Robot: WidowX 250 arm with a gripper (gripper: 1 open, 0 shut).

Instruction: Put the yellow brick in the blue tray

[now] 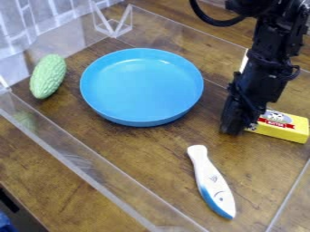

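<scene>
In the camera view, the black gripper (240, 116) came down from the upper right of the frame, its lower end at the left end of the yellow brick (278, 126). Whether its fingers had let go, were clenched or had hold of the brick could not be told, since the dark parts ran together there. The brick lay on the wooden table (133, 163) at the right edge of the frame, just below mid-height, its red-and-white picture label facing up and its left end partly hidden by the gripper. The blue tray (141, 86), a round dish, sat in the upper middle, apart from the brick and to its left. A green bumpy oval vegetable (47, 77) rested at the upper left. A white-and-blue elongated tool (211, 181) lay in the lower right, slanting, below the tray and apart from the brick.
</scene>
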